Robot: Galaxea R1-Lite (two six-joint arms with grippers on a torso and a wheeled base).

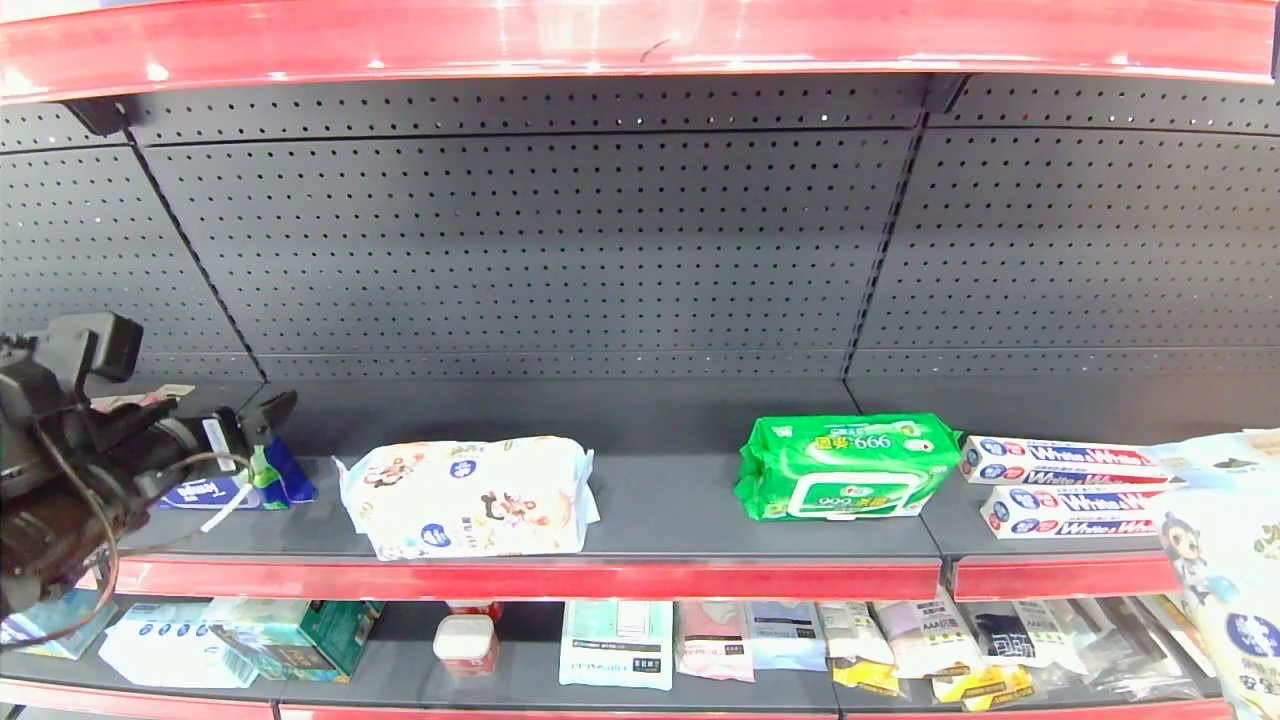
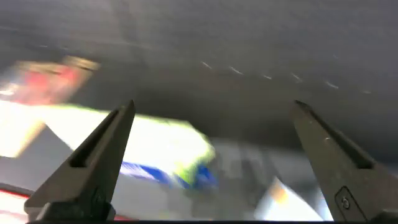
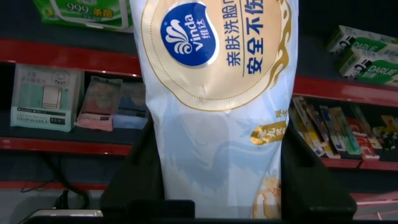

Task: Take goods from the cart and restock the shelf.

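- Head view: the shelf (image 1: 600, 578) carries a cartoon-printed pack (image 1: 470, 497) at its front edge, left of the middle. A green wipes pack (image 1: 845, 467) lies right of the middle, with two toothpaste boxes (image 1: 1060, 460) just beside it toward the right end
- At the shelf's left end the left pincer (image 1: 258, 422) hangs just above a small blue-and-green packet (image 1: 280, 478) lying on the board
- A pale pack (image 1: 1225, 570) shows off the right front corner, out in front of the red edge and not on the board
- Left wrist view: the left pincer (image 2: 214, 106) is spread wide with nothing between its fingers; the packet lies blurred on the board beyond them
- Right wrist view: the right pincer (image 3: 217, 171) is clamped on the lower part of the pale pack (image 3: 217, 74), one finger pressed to each side. The pack stands upright, with the shelf beyond it
- The step in hand looks like bringing the pale pack to the shelf; the small packet seems already placed
- The next move calls for lifting the pack over the red front edge and setting it on the bare stretch between the cartoon-printed pack and the green wipes pack. It must stay clear of the toothpaste boxes, and the pincer should release only once the pack rests
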